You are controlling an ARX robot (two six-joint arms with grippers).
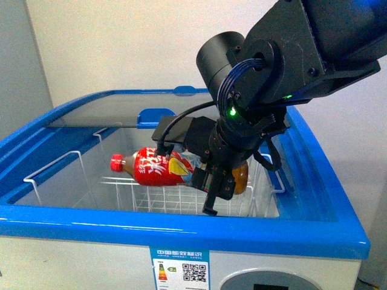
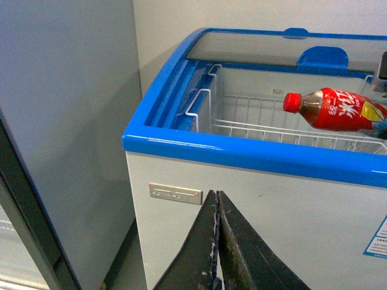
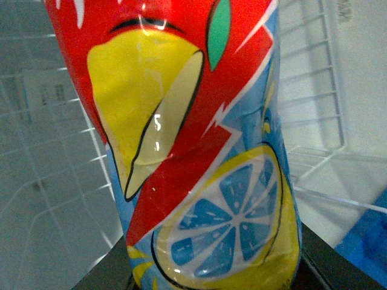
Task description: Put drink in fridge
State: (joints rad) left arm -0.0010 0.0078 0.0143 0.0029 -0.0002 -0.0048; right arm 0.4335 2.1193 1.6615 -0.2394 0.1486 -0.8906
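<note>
Drink (image 1: 154, 168) base visible past right tool (image 1: 217, 193); cap cropped in R wrist view.

The left hand (image 2: 216, 199) hung low before the white front wall of the fridge (image 2: 242, 154), its two dark fingers pressed together with nothing between them. Within the blue rim, the drink (image 2: 332, 110) was level above the white wire basket (image 2: 254, 124), its red cap pointing toward the grey cabinet (image 2: 60, 121) beside the fridge. The glass top (image 2: 254, 45) covered the far end.

a shop-like room: chest fridge (image 1: 181, 232) with energy label, plain walls.
</note>
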